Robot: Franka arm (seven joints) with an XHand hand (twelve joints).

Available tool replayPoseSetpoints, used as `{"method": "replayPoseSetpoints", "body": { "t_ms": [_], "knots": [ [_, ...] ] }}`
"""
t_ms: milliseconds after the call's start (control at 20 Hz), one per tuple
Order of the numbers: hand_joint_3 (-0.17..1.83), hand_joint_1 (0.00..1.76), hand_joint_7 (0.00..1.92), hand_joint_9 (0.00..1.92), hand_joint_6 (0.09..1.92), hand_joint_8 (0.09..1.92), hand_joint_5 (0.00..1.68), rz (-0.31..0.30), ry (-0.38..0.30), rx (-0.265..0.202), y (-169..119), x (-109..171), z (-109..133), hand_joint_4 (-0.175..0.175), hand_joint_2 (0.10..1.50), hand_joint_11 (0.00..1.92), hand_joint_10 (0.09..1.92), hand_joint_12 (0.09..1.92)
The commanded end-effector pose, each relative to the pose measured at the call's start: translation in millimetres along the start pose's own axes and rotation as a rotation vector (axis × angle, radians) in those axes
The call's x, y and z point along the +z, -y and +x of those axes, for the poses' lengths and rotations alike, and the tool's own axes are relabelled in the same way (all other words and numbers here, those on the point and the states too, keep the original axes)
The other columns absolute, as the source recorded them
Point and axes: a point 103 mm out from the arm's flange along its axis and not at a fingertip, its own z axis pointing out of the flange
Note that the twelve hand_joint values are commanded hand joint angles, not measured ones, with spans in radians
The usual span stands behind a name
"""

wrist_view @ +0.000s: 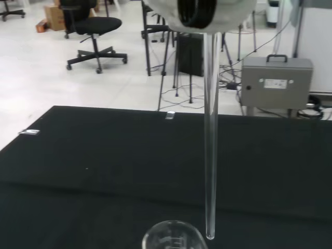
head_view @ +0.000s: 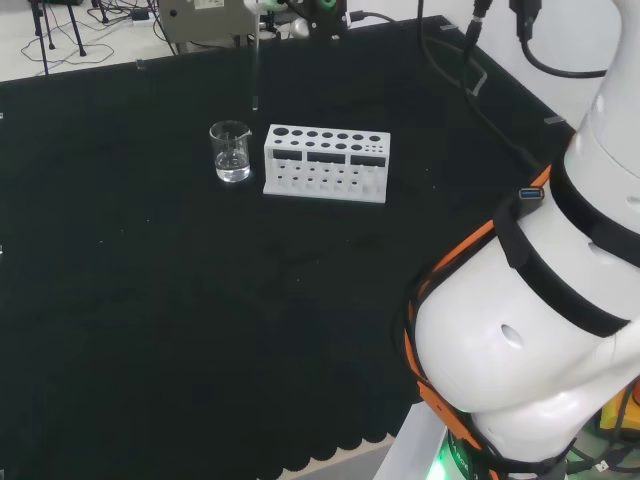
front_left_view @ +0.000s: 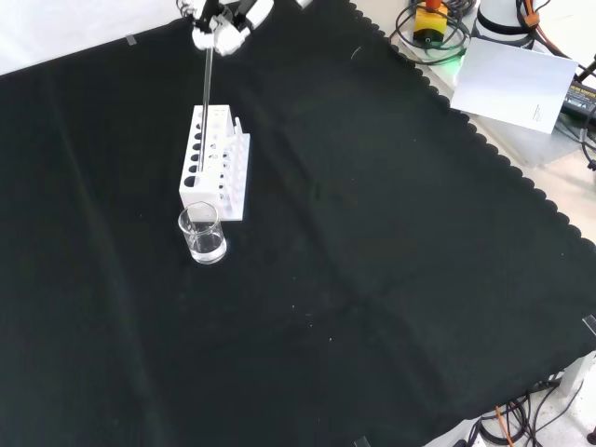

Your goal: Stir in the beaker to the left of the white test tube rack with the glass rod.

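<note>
Standing on the black-clothed table [head_view: 150, 330]: one clear glass beaker [head_view: 231, 152] and one white test tube rack [head_view: 326, 162], just beside each other. In the head view the beaker sits left of the rack; in the front view it is nearer the camera, at the rack's near end. A little clear liquid lies in the beaker's bottom. One glass rod [front_left_view: 204, 93] hangs upright from the robot hand [front_left_view: 222, 20], whose fingers are curled round the rod's top at the front view's upper edge. In the wrist view the rod's lower tip hovers just right of the beaker's rim, not inside it. The rack's holes look unfilled.
</note>
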Motion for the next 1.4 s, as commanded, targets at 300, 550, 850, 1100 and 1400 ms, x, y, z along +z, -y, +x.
{"method": "replayPoseSetpoints", "body": {
  "t_ms": [300,550,850,1100,1400],
  "knots": [
    [0.18,1.30,1.15,1.76,0.34,1.06,1.20,0.021,-0.051,-0.074,-29.8,23.1,18.4,-0.175,0.96,1.34,0.69,0.92],
    [0.17,1.30,1.15,1.76,0.34,1.06,1.20,0.040,-0.059,-0.087,-37.6,36.6,15.0,-0.175,0.96,1.34,0.69,0.92],
    [0.17,1.30,1.15,1.76,0.34,1.06,1.20,0.074,-0.058,-0.100,-43.2,58.6,14.8,-0.175,0.96,1.34,0.69,0.92],
    [0.16,1.30,1.15,1.76,0.33,1.06,1.20,0.099,-0.067,-0.112,-49.8,80.8,14.2,-0.175,0.97,1.34,0.69,0.91],
    [0.16,1.30,1.15,1.76,0.33,1.06,1.20,0.132,-0.075,-0.140,-56.6,110.5,12.9,-0.175,0.97,1.34,0.69,0.91]
  ]
}}
